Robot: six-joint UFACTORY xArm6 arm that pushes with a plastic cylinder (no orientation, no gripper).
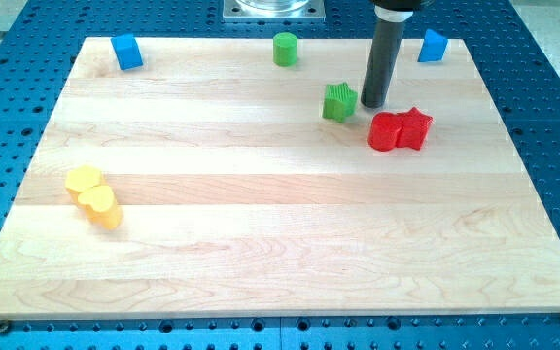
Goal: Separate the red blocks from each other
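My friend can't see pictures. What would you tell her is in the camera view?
Two red blocks, a round red cylinder and a red star-shaped block, sit touching on a pale wooden board; my tip rests just above-left of them, beside a green star-shaped block. Two yellow blocks huddle at the view's left.

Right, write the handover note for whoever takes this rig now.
My tip rests on the board between the green star block and the red pair, just above and to the view's left of the reds, touching neither as far as I can tell.
Red cylinder and red star block sit pressed together.
Done: nothing yet.
Left: push one red away from the other.
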